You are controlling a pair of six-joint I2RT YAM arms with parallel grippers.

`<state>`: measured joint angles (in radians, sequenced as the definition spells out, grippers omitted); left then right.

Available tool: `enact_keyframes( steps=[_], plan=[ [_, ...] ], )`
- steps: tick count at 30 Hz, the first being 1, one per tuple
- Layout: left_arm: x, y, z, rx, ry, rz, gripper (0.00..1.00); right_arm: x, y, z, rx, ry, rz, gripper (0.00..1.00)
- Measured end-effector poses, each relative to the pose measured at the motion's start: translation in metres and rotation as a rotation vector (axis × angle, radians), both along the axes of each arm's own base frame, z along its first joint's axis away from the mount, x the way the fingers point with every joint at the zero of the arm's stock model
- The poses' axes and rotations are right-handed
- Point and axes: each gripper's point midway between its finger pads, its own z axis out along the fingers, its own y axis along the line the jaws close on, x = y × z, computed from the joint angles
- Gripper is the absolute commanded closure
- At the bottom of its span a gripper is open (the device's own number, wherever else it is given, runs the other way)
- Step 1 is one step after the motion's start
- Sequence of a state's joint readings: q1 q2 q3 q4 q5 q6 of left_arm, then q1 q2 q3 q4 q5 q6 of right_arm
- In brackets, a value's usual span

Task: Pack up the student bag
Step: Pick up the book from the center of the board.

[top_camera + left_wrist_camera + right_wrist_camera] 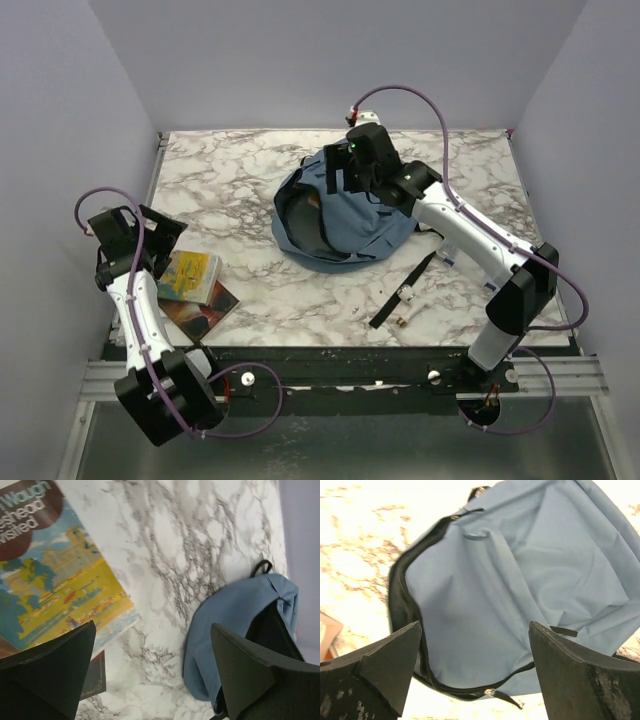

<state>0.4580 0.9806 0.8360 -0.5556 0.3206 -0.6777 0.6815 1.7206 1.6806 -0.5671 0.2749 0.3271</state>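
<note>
Near-left: left jaws spread, hanging over the top book [188,276], nothing held. It sits skewed on a dark book [206,312] at the near-left of the counter [250,180]. Risk: a flat grab off a stack likely pinches both or skids the top one, since the edge is thin and the cover slick. The black strap [405,290] trails loose near-right, close under the right arm [470,235]; a snag there would drag the bag [345,215]. The bag lies slumped mid-counter toward the far side, zip open, mouth facing near-left and gaping. Over it, right jaws spread, gripping nothing. With the flap unheld, a book pushed in probably catches the rim, folds the fabric shut or shoves the bag away.
</note>
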Motion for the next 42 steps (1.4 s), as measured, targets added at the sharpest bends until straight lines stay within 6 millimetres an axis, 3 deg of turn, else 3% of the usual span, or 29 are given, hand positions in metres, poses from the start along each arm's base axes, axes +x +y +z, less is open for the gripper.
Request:
enact_keyframes(
  steps=[3,5,9,12,16,23,31,36,42],
  plan=[
    [-0.002,0.024,-0.027,-0.078,0.078,0.106,0.02,-0.019,0.025,0.024,0.004,-0.059,0.024,0.06],
    [-0.002,0.028,-0.037,-0.107,0.103,0.130,0.02,-0.035,0.047,0.037,0.026,-0.091,0.051,0.06],
    [-0.003,0.038,-0.048,-0.147,0.124,0.179,0.02,-0.084,0.112,0.042,0.203,-0.055,0.228,0.07],
    [0.000,0.047,-0.055,-0.137,0.143,0.196,0.02,-0.118,0.157,0.023,0.415,0.042,0.366,0.08],
    [0.003,0.056,-0.075,-0.126,0.214,0.192,0.02,-0.140,0.208,-0.023,0.616,0.225,0.447,0.09],
    [0.006,0.066,-0.093,-0.128,0.286,0.175,0.02,-0.149,0.260,-0.096,0.770,0.483,0.423,0.14],
    [0.005,0.064,-0.109,-0.165,0.336,0.166,0.02,-0.153,0.298,-0.171,0.768,0.657,0.378,0.16],
    [0.004,0.063,-0.109,-0.170,0.330,0.174,0.02,-0.149,0.314,-0.192,0.768,0.686,0.378,0.17],
    [-0.005,0.057,-0.108,-0.167,0.318,0.186,0.02,-0.140,0.336,-0.195,0.823,0.713,0.375,0.24]
  ],
)
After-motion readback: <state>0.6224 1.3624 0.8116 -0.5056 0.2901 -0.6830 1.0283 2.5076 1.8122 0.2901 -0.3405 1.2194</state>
